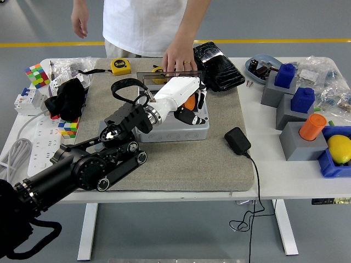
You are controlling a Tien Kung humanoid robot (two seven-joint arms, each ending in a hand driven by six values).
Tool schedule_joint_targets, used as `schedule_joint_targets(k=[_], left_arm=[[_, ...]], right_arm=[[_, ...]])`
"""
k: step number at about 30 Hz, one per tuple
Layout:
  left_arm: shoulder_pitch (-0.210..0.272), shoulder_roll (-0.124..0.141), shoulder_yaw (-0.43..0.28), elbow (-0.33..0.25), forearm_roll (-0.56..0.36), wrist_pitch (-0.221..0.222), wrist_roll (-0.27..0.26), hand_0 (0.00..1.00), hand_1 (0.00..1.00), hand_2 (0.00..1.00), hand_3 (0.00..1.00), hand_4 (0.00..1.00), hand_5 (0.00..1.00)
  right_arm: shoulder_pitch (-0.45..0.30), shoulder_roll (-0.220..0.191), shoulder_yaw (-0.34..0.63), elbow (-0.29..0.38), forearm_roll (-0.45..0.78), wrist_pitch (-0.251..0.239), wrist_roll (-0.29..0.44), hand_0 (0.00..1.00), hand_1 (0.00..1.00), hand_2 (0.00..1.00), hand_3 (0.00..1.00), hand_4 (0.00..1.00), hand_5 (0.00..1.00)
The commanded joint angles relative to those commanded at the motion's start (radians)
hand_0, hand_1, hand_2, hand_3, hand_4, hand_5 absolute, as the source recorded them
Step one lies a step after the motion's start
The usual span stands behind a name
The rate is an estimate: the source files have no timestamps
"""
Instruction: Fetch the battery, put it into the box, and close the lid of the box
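Note:
The orange cylindrical battery (190,102) is held in my left hand (192,108), whose white fingers are curled around it. The hand hangs over the right part of the open grey box (170,130) in the middle of the felt mat. The box's clear lid (156,78) stands upright at the back, partly hidden behind my left hand. A person at the far side rests one hand (178,56) on the lid's top edge. My right arm is out of sight.
A black power adapter (237,140) with its cable lies right of the box, and a black bag (216,66) sits behind it. Grey stands with blue and orange cylinders (312,127) and a blue bin with a lemon (340,149) crowd the right. A tape measure (121,66) and clutter lie at the left.

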Motion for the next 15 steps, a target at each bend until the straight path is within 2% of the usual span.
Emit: schedule_joint_targets(k=[5,6,15], left_arm=[[-0.039,0.0,0.049,0.064,-0.028,0.02,-0.024,0.086,0.087,0.182,0.268,0.998,0.043],[-0.044,0.0,0.053,0.074,-0.029,0.025,-0.028,0.132,0.126,0.204,0.321,0.998,0.067],[-0.064,0.0,0.081,0.128,-0.046,0.073,-0.063,0.162,0.159,0.228,0.343,0.998,0.11]], right_arm=[[-0.001,-0.001,-0.005,0.001,0.001,-0.001,0.0,0.544,0.6,0.583,0.542,0.919,0.457],[-0.001,-0.001,-0.008,0.001,0.002,-0.001,-0.001,0.544,0.6,0.582,0.541,0.918,0.456],[0.002,0.0,-0.013,0.004,-0.002,-0.001,0.0,0.545,0.6,0.582,0.541,0.918,0.456]])
